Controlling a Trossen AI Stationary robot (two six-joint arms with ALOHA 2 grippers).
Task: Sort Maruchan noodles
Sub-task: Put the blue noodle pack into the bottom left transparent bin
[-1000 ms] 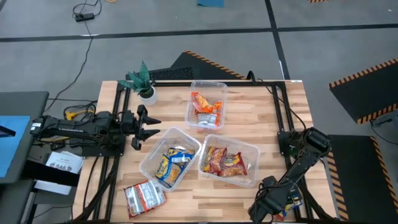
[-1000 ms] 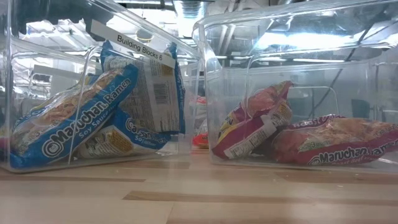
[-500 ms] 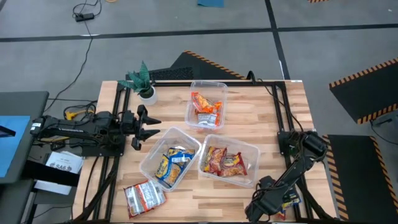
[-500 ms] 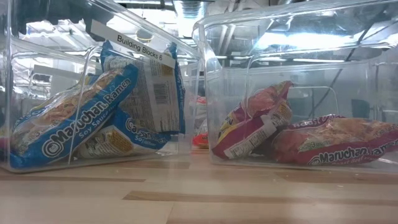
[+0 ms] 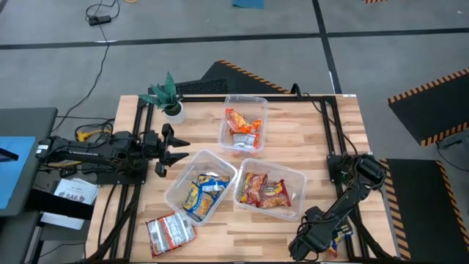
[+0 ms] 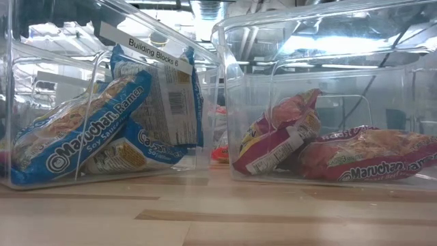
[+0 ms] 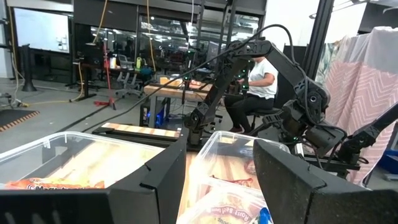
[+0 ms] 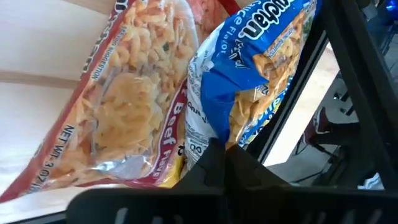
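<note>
Right wrist view: the right claw (image 8: 211, 155) is low over the tabletop's near right corner; its jaws are closing at the noodle packets.
Handling: the noodle packets (image 8: 186, 93) are looking light, crinkly, slippery (pinch a sealed edge).
Look: red-and-silver and blue-yellow wrappers.
Left claw (image 5: 167, 149): waiting released at the left edge.

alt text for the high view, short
Overhead view of a wooden table with three clear tubs of ramen packets: orange packets in the far tub, yellow-and-blue packets and red packets in two near tubs. Silver-and-red packets lie loose at the near left edge; a small potted plant stands far left.
</note>
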